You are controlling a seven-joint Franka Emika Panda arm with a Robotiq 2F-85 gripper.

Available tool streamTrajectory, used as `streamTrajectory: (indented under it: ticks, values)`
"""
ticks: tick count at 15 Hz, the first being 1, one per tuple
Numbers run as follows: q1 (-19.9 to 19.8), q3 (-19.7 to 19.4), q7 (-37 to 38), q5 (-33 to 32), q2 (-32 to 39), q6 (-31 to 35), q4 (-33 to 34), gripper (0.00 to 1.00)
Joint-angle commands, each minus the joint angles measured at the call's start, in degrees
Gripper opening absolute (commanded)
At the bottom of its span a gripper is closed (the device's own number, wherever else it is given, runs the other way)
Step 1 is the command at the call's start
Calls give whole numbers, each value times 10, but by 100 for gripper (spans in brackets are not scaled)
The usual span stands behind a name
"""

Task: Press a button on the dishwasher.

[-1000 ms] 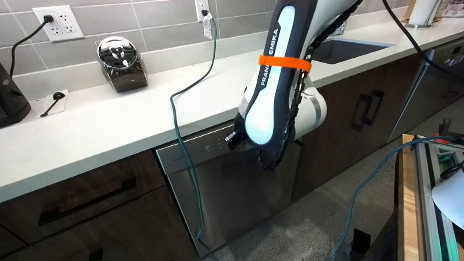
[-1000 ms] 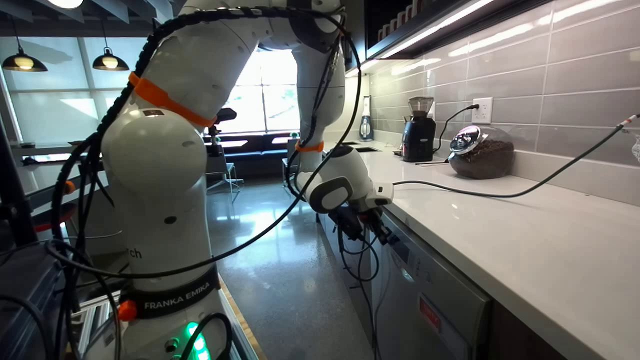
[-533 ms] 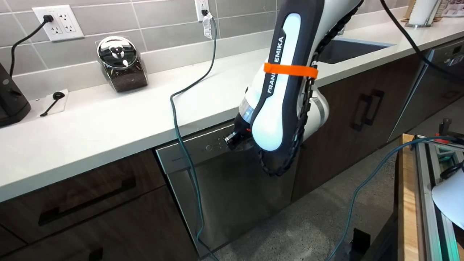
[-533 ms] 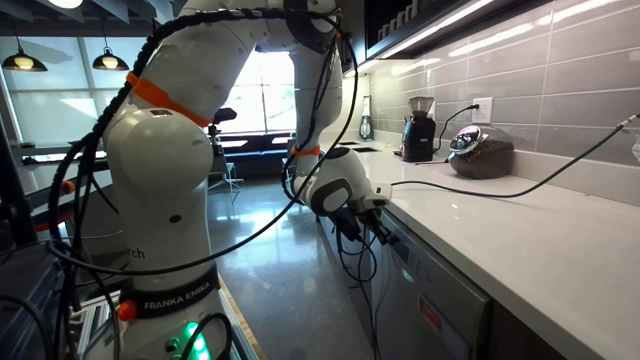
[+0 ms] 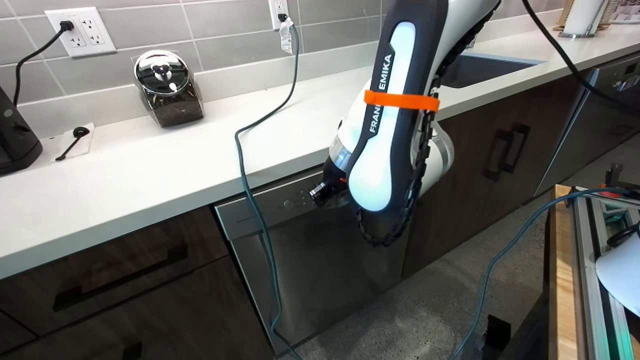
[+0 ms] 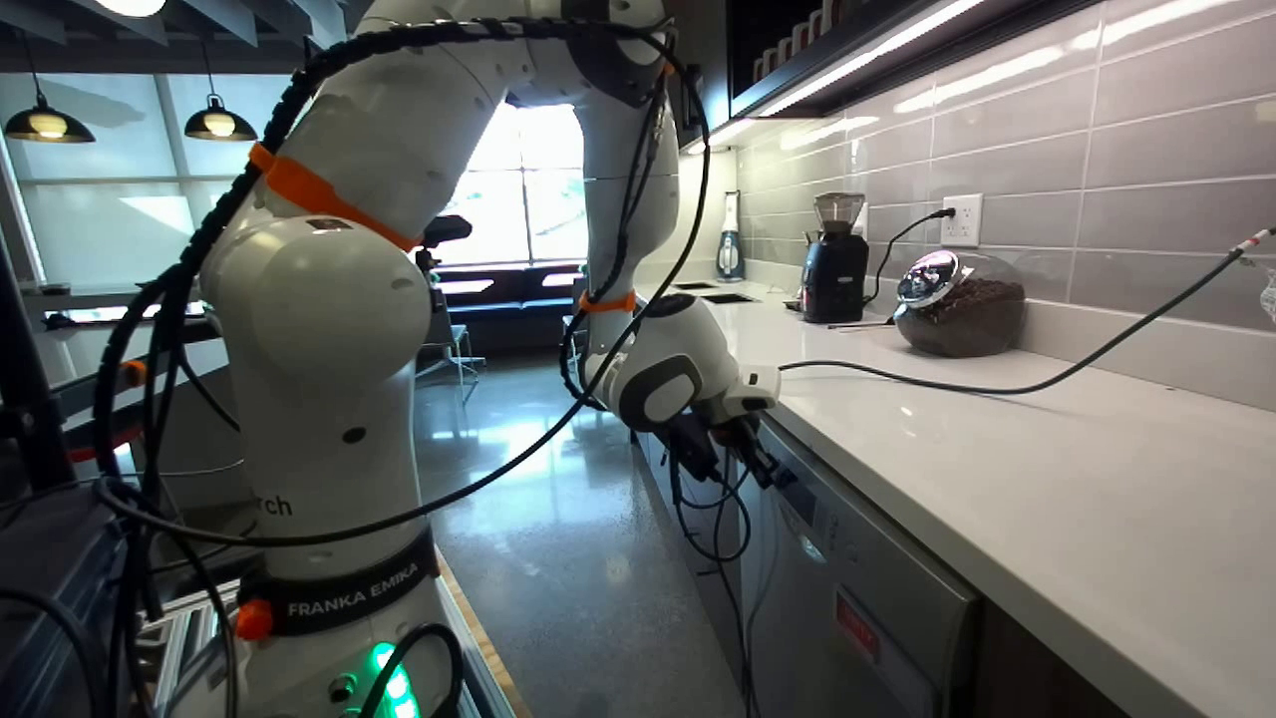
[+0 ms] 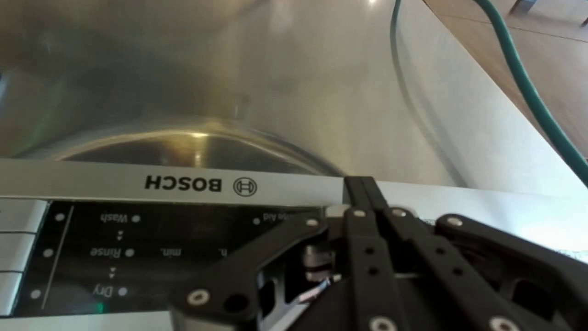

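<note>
The dishwasher point(image 5: 325, 270) is a brushed steel front under the counter; it shows in an exterior view point(image 6: 797, 608) and the wrist view point(image 7: 294, 73). Its control strip point(image 5: 260, 212) has a dark display point(image 7: 183, 257), upside down in the wrist view, and pale rectangular buttons point(image 7: 18, 253) at that view's left edge. My gripper point(image 7: 359, 179) is shut, its fingers together with nothing between them. It is at the control strip beside the display's end, in both exterior views point(image 5: 314, 192) point(image 6: 776, 475). The panel under the fingers is hidden, and I cannot tell whether they touch it.
A white countertop point(image 5: 150, 165) overhangs the control strip. A teal cable point(image 5: 267, 250) hangs in front of the dishwasher. Dark cabinets point(image 5: 120, 260) stand beside it. A lidded jar point(image 6: 962, 304) and a black grinder point(image 6: 835, 274) stand on the counter. The cart's wooden edge point(image 5: 562, 280) is opposite.
The arm's forearm and wrist links have shifted slightly right and down in an exterior view, mostly during the earlier half second. The shut gripper has stayed almost in place at the control strip.
</note>
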Motion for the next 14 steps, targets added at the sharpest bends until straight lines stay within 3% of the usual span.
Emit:
streamTrajectory:
  ticks: [1, 8, 9, 11, 14]
  values:
    - [11, -19, 17, -13, 11, 22, 9, 0]
    - [5, -10, 22, -23, -3, 0, -2, 0]
    - [-1, -7, 23, -30, -7, -12, -5, 26]
    - [-5, -4, 23, -40, -16, -35, -13, 32]
    - [-2, -4, 21, -49, -41, -62, -31, 56]
